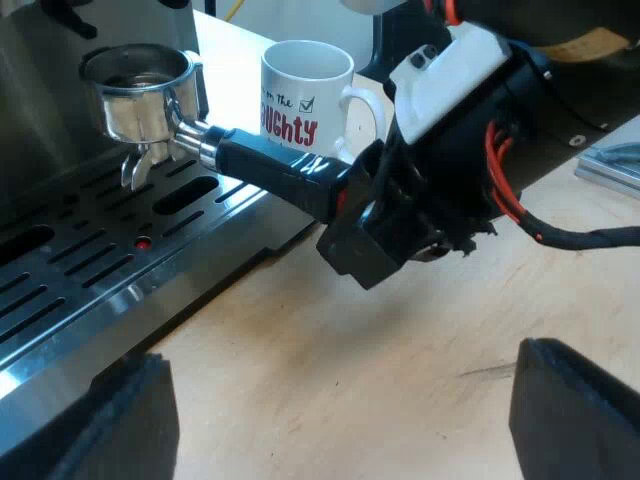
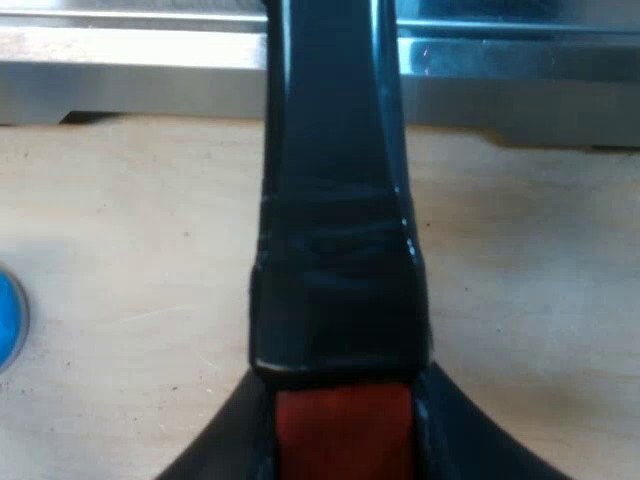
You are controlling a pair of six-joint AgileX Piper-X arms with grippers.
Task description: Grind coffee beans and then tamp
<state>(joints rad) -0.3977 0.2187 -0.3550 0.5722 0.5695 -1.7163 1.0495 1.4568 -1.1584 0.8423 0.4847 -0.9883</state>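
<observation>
Pale wooden counter lies under our left claw, hovering spread wide, while our right claw reaches in low, clamped on the handle of the portafilter above the drip tray.

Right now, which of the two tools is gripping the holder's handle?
The right tool, closed on the red end of the handle; the left tool hangs open over the wooden table, holding nothing.

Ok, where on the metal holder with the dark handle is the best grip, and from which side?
Take the metal holder by its dark handle, close to the red end, coming in along the handle from that end. It juts straight and square-edged over the wooden table; the right gripper has its jaws shut there.
</observation>
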